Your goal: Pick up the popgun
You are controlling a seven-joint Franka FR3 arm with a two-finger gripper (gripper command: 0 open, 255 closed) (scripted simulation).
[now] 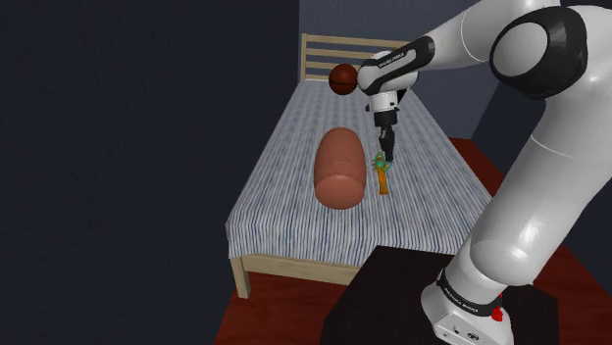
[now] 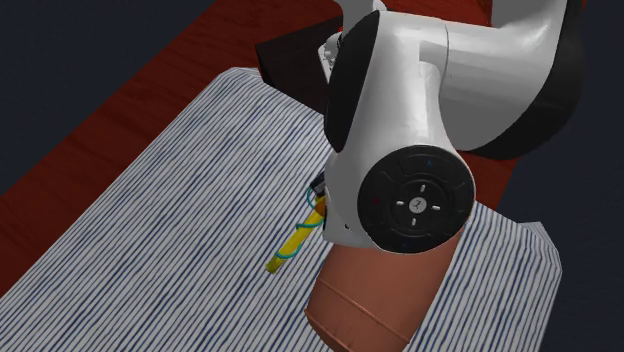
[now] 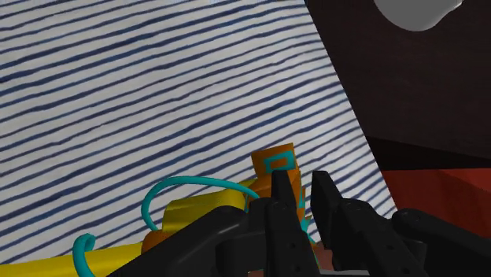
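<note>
A brown cylinder (image 1: pixel 339 169) lies on the striped bed (image 1: pixel 284 186), ball (image 1: pixel 342 79) beyond.

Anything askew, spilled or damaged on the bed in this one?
Nothing stands out. The popgun lies on the striped bed beside the brown cylinder, a ball sits by the headboard, and nothing looks spilled or broken.

Bedcover (image 1: pixel 284 147): matt cloth w/ stripes; bed frame (image 1: pixel 333 47): pale wood; popgun (image 3: pixel 197 211): smooth plastic; arm (image 2: pixel 400 90): glossy.
</note>
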